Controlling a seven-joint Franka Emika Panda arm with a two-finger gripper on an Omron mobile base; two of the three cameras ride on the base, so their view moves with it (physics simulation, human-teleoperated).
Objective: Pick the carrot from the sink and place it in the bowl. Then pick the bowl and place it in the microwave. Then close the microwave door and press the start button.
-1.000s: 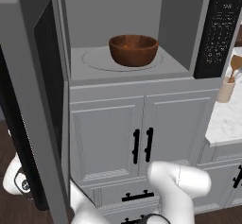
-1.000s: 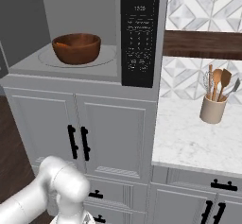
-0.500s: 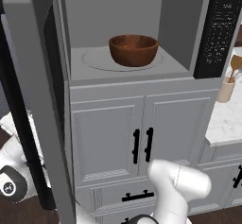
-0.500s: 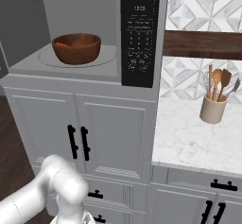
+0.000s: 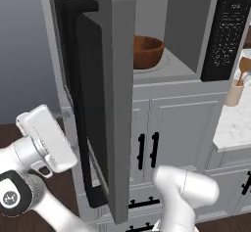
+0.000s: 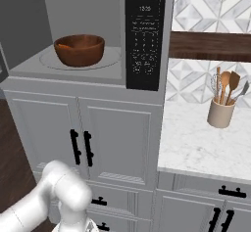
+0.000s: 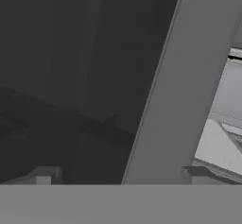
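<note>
While the white arm bends low and far left, its gripper (image 5: pixel 62 113) presses at the outer face of the wide grey-framed microwave door (image 5: pixel 100 79), partly swung (dark window close before the hand camera). I cannot tell how the fingers stand. The reddish-brown wooden bowl (image 6: pixel 79 49) sits inside the grey built-in microwave (image 6: pixel 147 35).

a home kitchen: a built-in microwave (image 6: pixel 88 33) set above grey panelled cabinets (image 6: pixel 83 138) with black handles, a marble tabletop (image 6: pixel 206 143), patterned wall tiles (image 6: pixel 215 6), and a utensil crock (image 6: pixel 219 112) holding wooden spoons.
</note>
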